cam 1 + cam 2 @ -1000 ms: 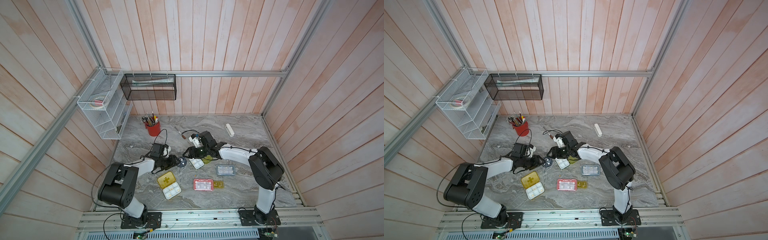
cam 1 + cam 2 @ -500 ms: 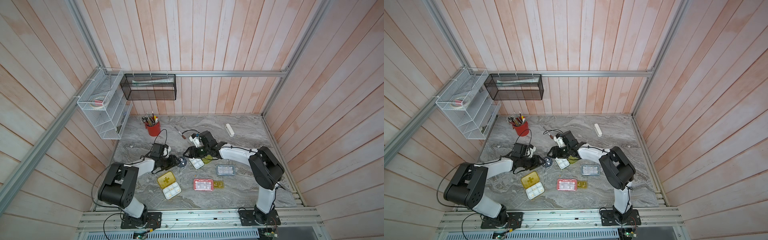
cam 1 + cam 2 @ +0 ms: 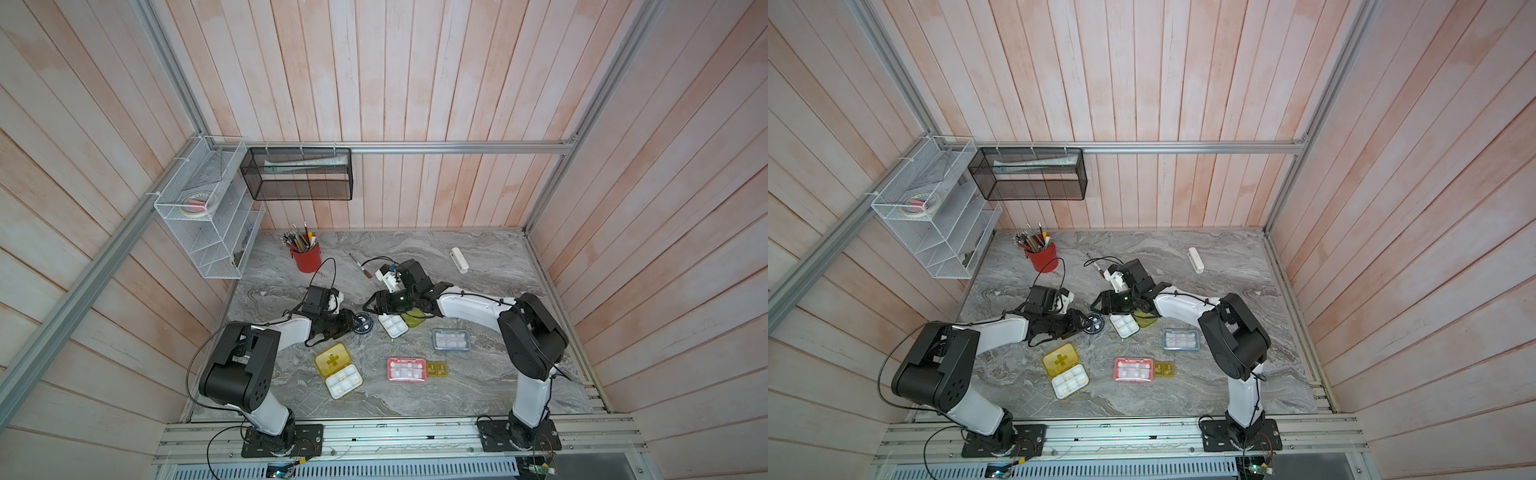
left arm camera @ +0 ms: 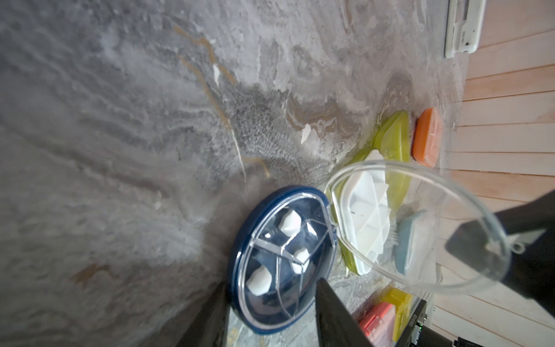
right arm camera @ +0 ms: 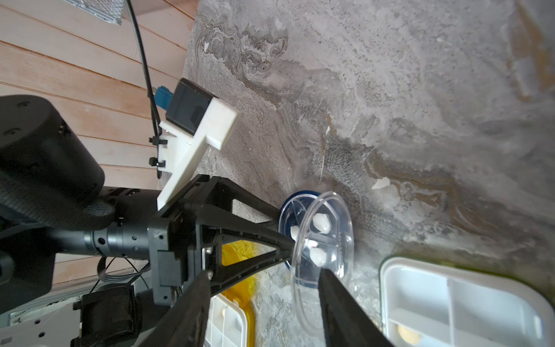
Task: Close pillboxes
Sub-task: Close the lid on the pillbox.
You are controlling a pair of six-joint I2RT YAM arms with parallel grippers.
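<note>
The dark round pillbox [image 3: 364, 323] [image 4: 279, 264] lies on the marble, its clear lid [image 4: 420, 225] [image 5: 321, 240] raised on its hinge. My left gripper [image 3: 355, 322] [image 4: 271, 282] is part open around the near part of its base, a finger at each side of the rim. My right gripper [image 3: 372, 305] [image 5: 264, 272] is open, one finger [image 4: 480, 249] against the lid's edge. The yellow pillbox with a cross [image 3: 332, 360] and the lime-green one [image 3: 413, 320] lie open. The pink [image 3: 406, 369], small amber [image 3: 437, 369] and blue-grey [image 3: 449, 339] ones lie flat. The orange one [image 4: 426, 138] shows only in the left wrist view.
A red cup of pens [image 3: 306, 255] stands at the back left, with a loose pen [image 3: 360, 266] beside it. A white oblong bar [image 3: 460, 259] lies at the back right. White wire shelves [image 3: 208, 220] and a black mesh basket [image 3: 299, 174] hang on the walls.
My left jaws have drawn in slightly on the round pillbox. Neither arm has visibly shifted.
</note>
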